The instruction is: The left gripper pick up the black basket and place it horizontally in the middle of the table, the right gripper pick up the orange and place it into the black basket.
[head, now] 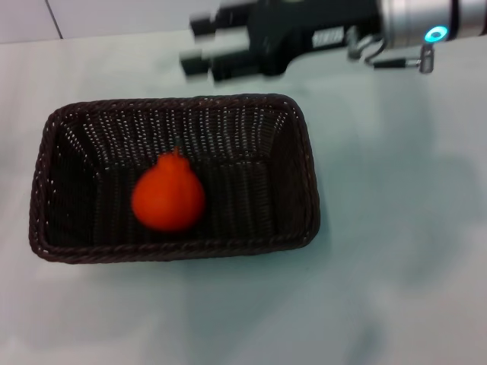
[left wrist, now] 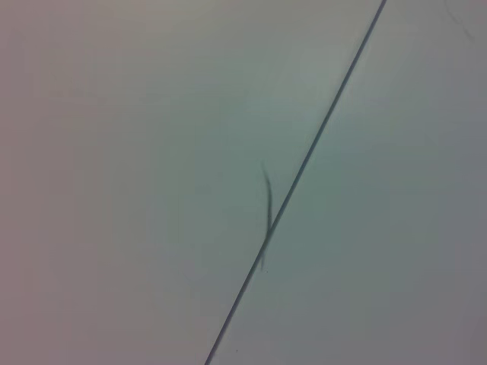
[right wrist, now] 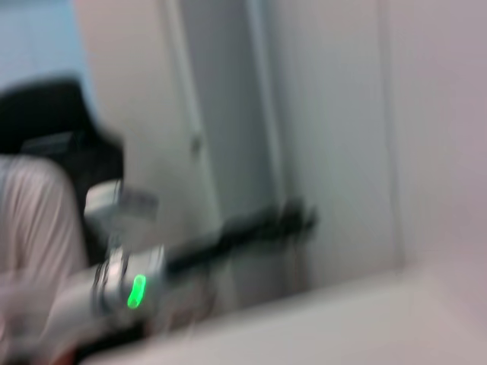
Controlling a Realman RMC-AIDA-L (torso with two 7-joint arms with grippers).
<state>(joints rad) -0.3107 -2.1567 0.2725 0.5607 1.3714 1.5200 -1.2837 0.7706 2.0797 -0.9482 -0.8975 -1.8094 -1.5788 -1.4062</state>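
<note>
Pale mint bench [head: 396, 228] is carrying a black basket [head: 300, 175] lying lengthwise at its middle. The right hand [head: 199, 47] is hovering beyond the basket's far rim, fingers spread and holding nothing. The orange [head: 167, 196] is sitting inside the basket.

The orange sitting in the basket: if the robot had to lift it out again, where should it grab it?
Probably from straight above, fingers closing across the round belly of the orange. The basket walls rise on every side, blocking a sideways approach, and its pointed top is too narrow to pinch. The right gripper is open, beyond the far rim.
</note>
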